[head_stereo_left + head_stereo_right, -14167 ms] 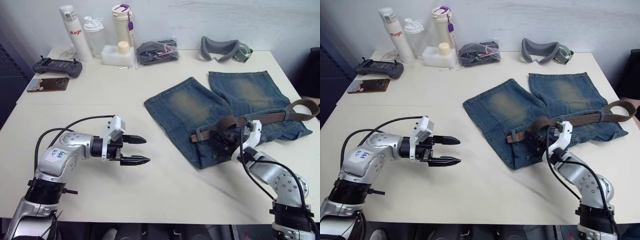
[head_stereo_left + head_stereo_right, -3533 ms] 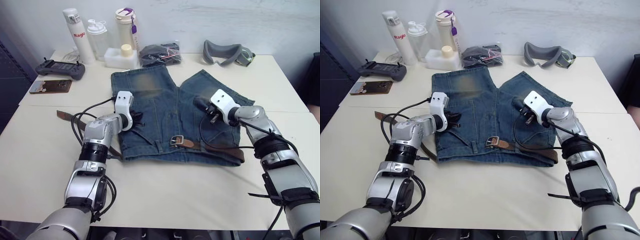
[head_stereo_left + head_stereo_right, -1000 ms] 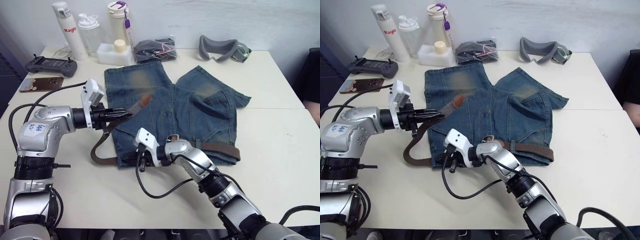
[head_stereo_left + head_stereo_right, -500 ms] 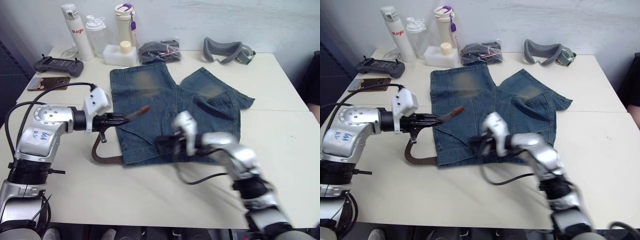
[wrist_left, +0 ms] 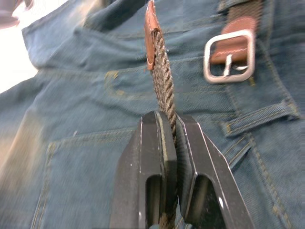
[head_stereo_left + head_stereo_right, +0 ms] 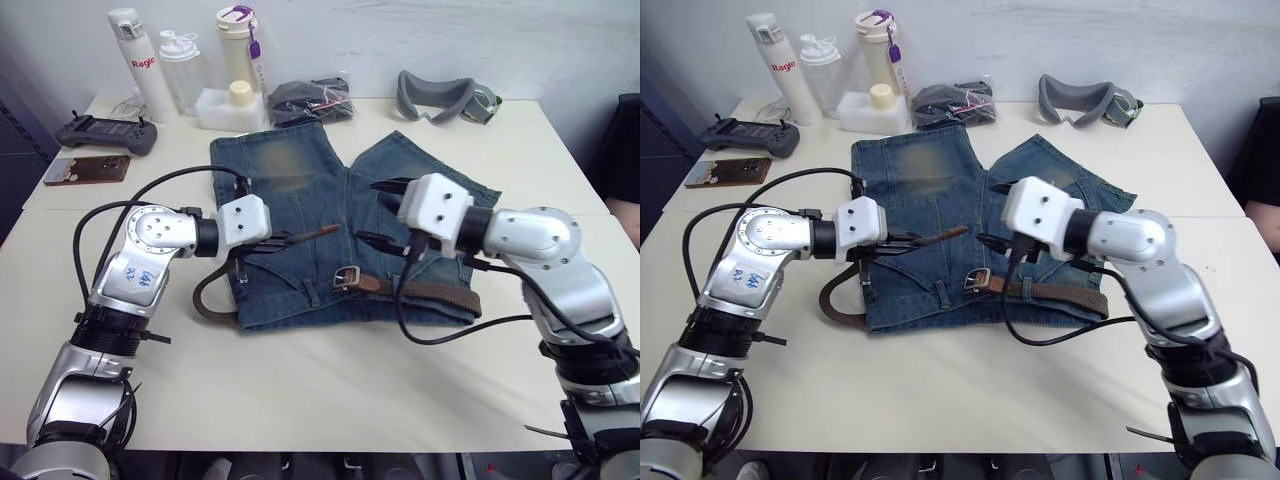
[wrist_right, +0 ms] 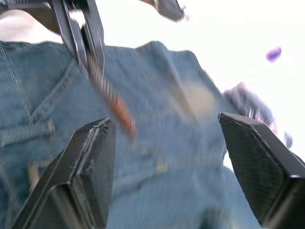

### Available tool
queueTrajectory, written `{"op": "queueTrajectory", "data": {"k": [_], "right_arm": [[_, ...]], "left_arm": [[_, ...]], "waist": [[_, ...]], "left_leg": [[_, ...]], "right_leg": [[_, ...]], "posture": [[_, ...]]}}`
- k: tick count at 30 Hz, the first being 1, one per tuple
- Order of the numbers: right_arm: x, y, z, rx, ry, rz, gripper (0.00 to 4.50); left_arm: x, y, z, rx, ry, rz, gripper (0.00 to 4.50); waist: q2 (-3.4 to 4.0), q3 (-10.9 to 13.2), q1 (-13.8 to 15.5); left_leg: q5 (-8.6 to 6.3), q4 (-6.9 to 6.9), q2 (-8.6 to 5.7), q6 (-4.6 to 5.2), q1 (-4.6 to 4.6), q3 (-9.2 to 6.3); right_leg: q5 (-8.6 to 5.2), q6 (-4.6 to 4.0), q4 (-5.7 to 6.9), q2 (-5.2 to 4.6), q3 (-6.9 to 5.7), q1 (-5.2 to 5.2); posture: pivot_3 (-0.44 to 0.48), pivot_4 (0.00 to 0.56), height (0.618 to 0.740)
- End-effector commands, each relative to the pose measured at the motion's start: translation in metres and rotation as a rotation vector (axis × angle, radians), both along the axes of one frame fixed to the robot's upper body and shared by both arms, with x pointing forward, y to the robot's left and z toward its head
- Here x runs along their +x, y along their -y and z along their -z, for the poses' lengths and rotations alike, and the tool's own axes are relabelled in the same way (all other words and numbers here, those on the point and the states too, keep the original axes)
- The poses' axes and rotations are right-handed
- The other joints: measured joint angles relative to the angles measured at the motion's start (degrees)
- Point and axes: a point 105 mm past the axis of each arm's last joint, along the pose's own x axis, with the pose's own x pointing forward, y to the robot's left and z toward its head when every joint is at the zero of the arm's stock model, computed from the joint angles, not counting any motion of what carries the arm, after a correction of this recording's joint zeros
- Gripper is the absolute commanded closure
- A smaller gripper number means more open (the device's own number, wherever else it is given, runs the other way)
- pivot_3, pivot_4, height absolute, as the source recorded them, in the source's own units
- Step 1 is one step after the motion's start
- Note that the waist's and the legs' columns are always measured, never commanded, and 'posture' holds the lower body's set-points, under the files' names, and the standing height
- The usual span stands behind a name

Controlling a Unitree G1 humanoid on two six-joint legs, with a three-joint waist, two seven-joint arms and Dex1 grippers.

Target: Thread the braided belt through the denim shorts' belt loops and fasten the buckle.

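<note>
The denim shorts (image 6: 300, 190) lie flat mid-table, waistband toward me. The braided belt (image 6: 435, 295) runs along the waistband, its silver buckle (image 6: 347, 277) near the middle, and loops off the shorts' left side (image 6: 207, 300). My left gripper (image 6: 278, 241) is shut on the belt's free end just behind the brown leather tip (image 5: 151, 26), held above the shorts. A belt loop (image 5: 259, 118) sits below the buckle (image 5: 228, 55) in the left wrist view. My right gripper (image 6: 378, 212) hangs open over the shorts' right half, facing the belt tip (image 7: 119, 112), nothing between its fingers.
Along the back edge stand bottles (image 6: 135, 65), a white box (image 6: 222, 108), a dark bundle in clear plastic (image 6: 305, 100) and a grey headset (image 6: 440, 97). A game controller (image 6: 95, 133) and a phone (image 6: 85, 168) lie at the far left.
My right gripper has opened and lifted from the waistband to above the shorts' right half. My left gripper has carried the belt tip rightward over the shorts.
</note>
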Motion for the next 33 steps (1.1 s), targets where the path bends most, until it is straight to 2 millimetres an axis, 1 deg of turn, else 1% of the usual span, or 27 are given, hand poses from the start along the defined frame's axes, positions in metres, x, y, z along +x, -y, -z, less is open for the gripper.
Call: {"op": "queueTrajectory", "data": {"k": [1,8,11,14,15,17,20,21,26,28,29,31,33], "right_arm": [[0.000,-0.008,0.002,-0.044,0.056,-0.029,0.71],[0.003,-0.019,0.023,-0.095,0.033,-0.053,0.71],[0.006,-0.023,0.026,-0.091,0.026,-0.053,0.71],[0.009,-0.024,0.029,-0.093,0.015,-0.053,1.45],[0.010,-0.024,0.032,-0.099,0.005,-0.054,2.02],[0.011,-0.025,0.035,-0.103,-0.011,-0.054,2.76],[0.013,-0.025,0.038,-0.105,-0.030,-0.043,4.18],[0.014,-0.026,0.039,-0.109,-0.036,-0.039,4.49],[0.017,-0.033,0.045,-0.107,-0.067,-0.043,4.49],[0.016,-0.038,0.044,-0.093,-0.066,-0.054,4.49],[0.016,-0.040,0.044,-0.088,-0.063,-0.061,4.49],[0.016,-0.041,0.042,-0.065,-0.055,-0.072,4.50],[0.016,-0.045,0.041,-0.042,-0.038,-0.084,4.50]], "left_arm": [[0.001,0.003,-0.009,0.007,0.050,0.026,4.50],[0.001,0.003,-0.013,0.019,0.081,0.043,4.50],[0.000,0.004,-0.013,0.018,0.075,0.053,4.50],[-0.001,0.004,-0.015,0.002,0.071,0.052,4.50],[-0.001,0.005,-0.017,-0.008,0.069,0.051,4.50],[-0.001,0.004,-0.019,-0.015,0.069,0.049,4.50],[-0.002,0.001,-0.021,-0.020,0.062,0.045,4.50],[-0.003,-0.001,-0.021,-0.022,0.062,0.041,4.50],[-0.007,-0.013,-0.030,-0.057,0.047,-0.004,4.50],[-0.008,-0.021,-0.032,-0.086,-0.004,-0.054,4.50],[-0.008,-0.027,-0.036,-0.130,-0.041,-0.095,4.50],[-0.018,-0.039,-0.045,-0.223,-0.153,-0.153,3.64],[-0.025,-0.052,-0.060,-0.332,-0.236,-0.222,3.04]], "waist": [[0.00,0.0,0.0],[0.00,0.0,0.0],[0.00,0.0,0.0],[0.00,0.0,0.0],[0.00,0.0,0.0],[0.00,0.0,0.0],[0.00,0.0,-0.1],[0.00,0.0,-0.1],[0.00,0.0,-0.1],[0.00,0.0,-0.2],[0.00,0.0,-0.2],[-0.04,0.0,-0.2],[-0.11,0.1,-0.2]], "left_leg": [[0.12,0.00,0.00,-0.18,0.00,0.00],[0.22,-0.02,0.00,-0.30,-0.03,0.00],[0.25,-0.01,0.00,-0.31,-0.01,0.00],[0.29,0.01,0.00,-0.30,0.00,0.00],[0.29,0.02,0.00,-0.30,0.00,0.00],[0.30,0.04,0.00,-0.29,0.01,0.00],[0.31,0.06,0.00,-0.29,0.02,0.00],[0.31,0.06,0.00,-0.30,0.02,0.00],[0.35,0.03,0.00,-0.33,0.04,0.00],[0.36,0.04,0.00,-0.32,0.04,0.00],[0.36,0.04,0.00,-0.32,0.04,0.00],[0.36,0.04,0.00,-0.32,0.04,0.00],[0.36,0.04,0.00,-0.32,0.04,-0.04]], "right_leg": [[0.00,0.00,0.00,0.00,0.00,0.00],[0.00,-0.01,0.00,0.00,0.00,-0.03],[0.00,-0.01,0.04,0.00,-0.01,-0.02],[0.01,-0.02,0.14,0.00,-0.01,-0.04],[0.01,-0.02,0.17,0.00,-0.01,-0.03],[0.01,-0.03,0.20,-0.01,-0.01,-0.02],[0.01,-0.03,0.26,-0.02,0.00,-0.03],[0.01,-0.03,0.27,-0.02,0.00,-0.04],[0.01,-0.05,0.37,-0.01,0.00,-0.10],[0.01,-0.05,0.38,-0.01,0.01,-0.09],[0.01,-0.06,0.39,-0.01,0.01,-0.09],[0.02,-0.06,0.42,-0.01,0.01,-0.10],[0.01,-0.06,0.43,-0.01,0.01,-0.10]], "posture": [[0.000,0.150,0.738],[0.000,0.150,0.738],[0.000,0.150,0.738],[0.000,0.150,0.738],[0.000,0.150,0.738],[0.000,0.150,0.738],[0.000,0.150,0.738],[0.000,0.150,0.738],[0.000,0.150,0.738],[0.000,0.150,0.738],[0.000,0.150,0.738],[0.000,0.150,0.738],[0.000,0.150,0.738]]}}
